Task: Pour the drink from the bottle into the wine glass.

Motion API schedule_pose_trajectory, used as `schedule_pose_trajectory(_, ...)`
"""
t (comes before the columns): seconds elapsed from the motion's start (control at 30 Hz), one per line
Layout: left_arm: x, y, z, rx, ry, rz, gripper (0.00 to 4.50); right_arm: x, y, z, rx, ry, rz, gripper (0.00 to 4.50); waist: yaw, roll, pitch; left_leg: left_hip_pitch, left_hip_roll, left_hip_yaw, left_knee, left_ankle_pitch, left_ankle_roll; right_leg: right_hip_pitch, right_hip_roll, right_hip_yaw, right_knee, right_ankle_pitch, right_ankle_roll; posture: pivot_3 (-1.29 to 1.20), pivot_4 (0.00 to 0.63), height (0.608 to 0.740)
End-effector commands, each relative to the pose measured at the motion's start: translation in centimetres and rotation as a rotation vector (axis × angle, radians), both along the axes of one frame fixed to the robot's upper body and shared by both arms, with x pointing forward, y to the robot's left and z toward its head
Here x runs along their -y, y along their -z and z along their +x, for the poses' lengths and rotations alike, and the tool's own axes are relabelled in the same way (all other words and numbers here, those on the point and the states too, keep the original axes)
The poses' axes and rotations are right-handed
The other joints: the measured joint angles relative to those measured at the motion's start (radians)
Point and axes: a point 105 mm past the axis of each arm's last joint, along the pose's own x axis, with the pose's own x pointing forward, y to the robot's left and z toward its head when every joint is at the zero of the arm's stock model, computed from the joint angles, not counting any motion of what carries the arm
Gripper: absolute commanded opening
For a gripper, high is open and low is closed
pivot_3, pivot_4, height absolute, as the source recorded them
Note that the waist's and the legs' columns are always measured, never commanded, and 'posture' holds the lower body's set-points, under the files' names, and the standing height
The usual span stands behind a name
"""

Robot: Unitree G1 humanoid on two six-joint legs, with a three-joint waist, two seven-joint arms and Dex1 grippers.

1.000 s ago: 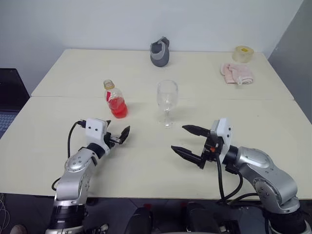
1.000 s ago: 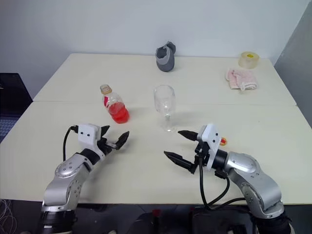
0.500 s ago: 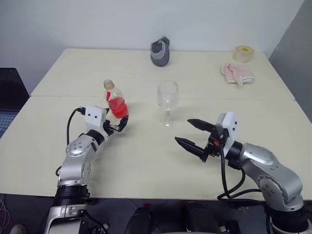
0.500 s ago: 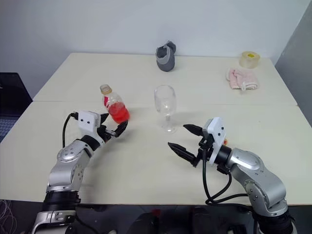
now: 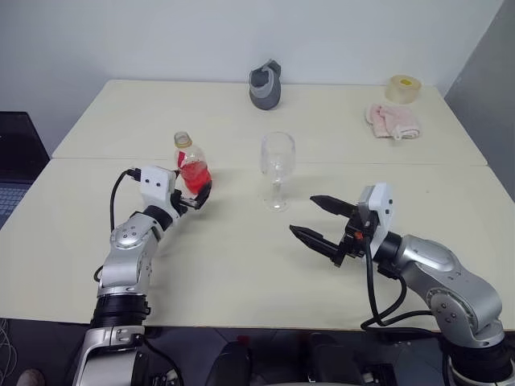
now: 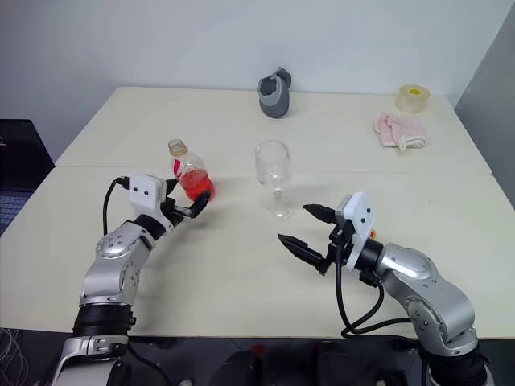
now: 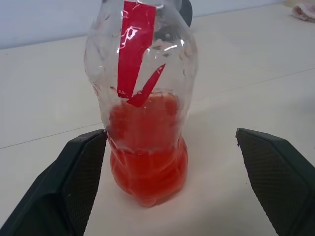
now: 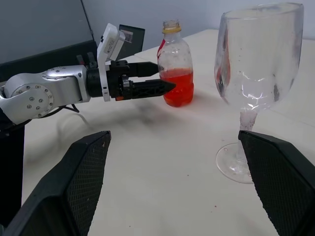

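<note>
The bottle (image 5: 191, 163) stands upright on the table (image 5: 241, 265), left of centre, uncapped, with the red drink (image 7: 147, 169) filling its lower part and a red label on its side. My left gripper (image 5: 194, 195) is open and level, with the bottle's base between its fingers (image 7: 81, 177); one finger is close against the bottle, the other well clear. The empty wine glass (image 5: 277, 168) stands upright to the right of the bottle. My right gripper (image 5: 304, 215) hovers open in front of the glass and to its right, pointing toward glass and bottle, with nothing in it.
At the table's far edge sit a grey object (image 5: 265, 84), a roll of tape (image 5: 402, 87) and a pink cloth (image 5: 391, 121). A seam (image 5: 402, 164) crosses the table behind the glass. Something dark (image 5: 16, 153) stands beyond the table's left side.
My left gripper has advanced and risen toward the bottle, which now sits between its open fingers. The right gripper has hardly shifted. Bottle and glass stay in place.
</note>
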Motion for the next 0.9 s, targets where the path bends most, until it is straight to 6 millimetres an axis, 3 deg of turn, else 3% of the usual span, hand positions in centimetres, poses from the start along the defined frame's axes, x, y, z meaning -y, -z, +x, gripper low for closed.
schedule_pose_trajectory(0.03,-0.8,-2.0,0.1,0.069,-0.022,0.016,4.50,-0.1,-1.2,-0.2,0.057,-0.011,0.007,4.44,0.000,0.000,0.000,0.000,0.000,0.000,0.000,0.000,0.000,0.000,0.000,0.000,0.000,0.000,0.000,0.00,0.150,0.740)
schedule_pose_trajectory(0.53,-2.0,-2.9,1.1,0.093,-0.046,0.029,4.50,-0.2,-1.0,-0.3,0.053,-0.004,0.001,4.44,0.000,0.000,0.000,0.000,0.000,0.000,0.000,0.000,0.000,0.000,0.000,0.000,0.000,0.000,0.000,0.00,0.150,0.740)
schedule_pose_trajectory(0.9,-1.2,-2.0,2.7,0.068,0.017,0.012,4.50,-0.2,-1.1,-0.4,0.057,0.009,-0.005,4.44,-0.001,0.000,0.000,0.000,-0.001,0.000,0.000,0.000,0.000,0.000,0.000,0.000,0.000,0.000,0.000,0.00,0.150,0.740)
